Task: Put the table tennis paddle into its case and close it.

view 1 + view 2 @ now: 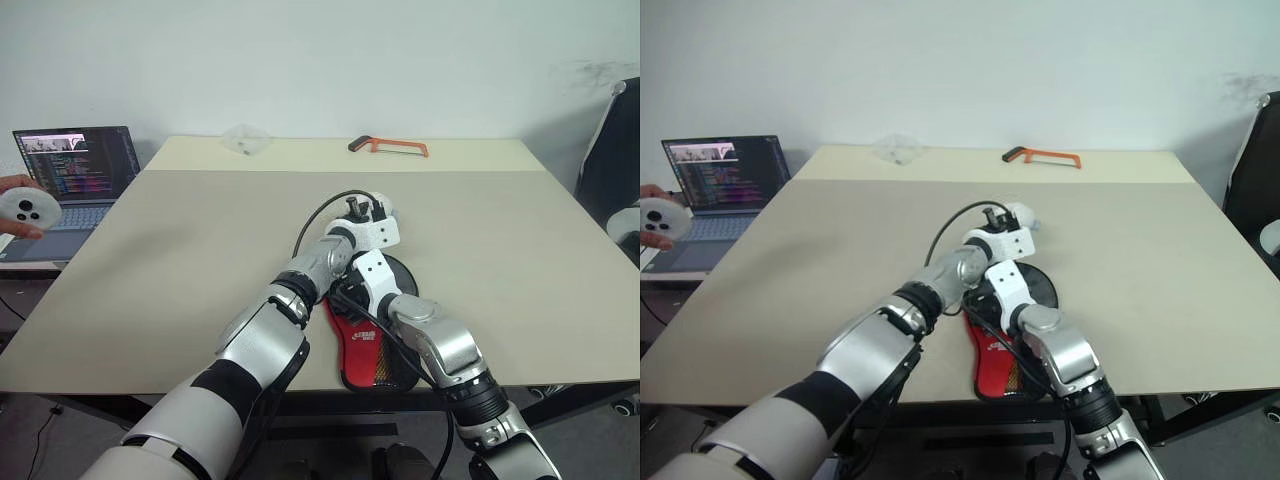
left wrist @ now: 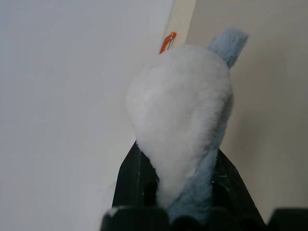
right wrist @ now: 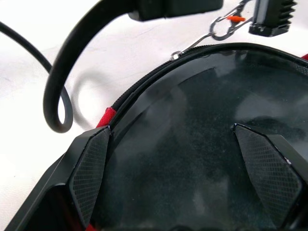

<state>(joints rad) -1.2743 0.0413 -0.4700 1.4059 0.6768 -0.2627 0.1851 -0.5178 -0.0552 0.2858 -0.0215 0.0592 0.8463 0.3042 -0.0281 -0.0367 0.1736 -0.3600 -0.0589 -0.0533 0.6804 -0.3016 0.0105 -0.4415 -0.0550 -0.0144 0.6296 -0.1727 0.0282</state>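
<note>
The case [image 1: 366, 347] lies near the table's front edge, with its red logo panel toward me and its black round part [image 1: 408, 276] farther away. My left gripper [image 2: 183, 168] is shut on the furry grey-white ball pouch [image 2: 178, 110], held just above the far end of the case [image 1: 1021, 213]. The pouch's chain [image 3: 211, 33] runs to the zip edge. My right gripper [image 3: 171, 144] hangs open over a smooth dark round face [image 3: 192, 159] inside the zip rim. This face looks like the table tennis paddle's rubber. Its handle is hidden.
An orange-framed hacksaw [image 1: 390, 146] and a clear plastic scrap [image 1: 245, 140] lie at the table's far edge. A laptop [image 1: 75, 180] stands off the left side, where a person's hand [image 1: 20, 225] holds a white round device. A black cable [image 3: 57, 86] loops beside the case.
</note>
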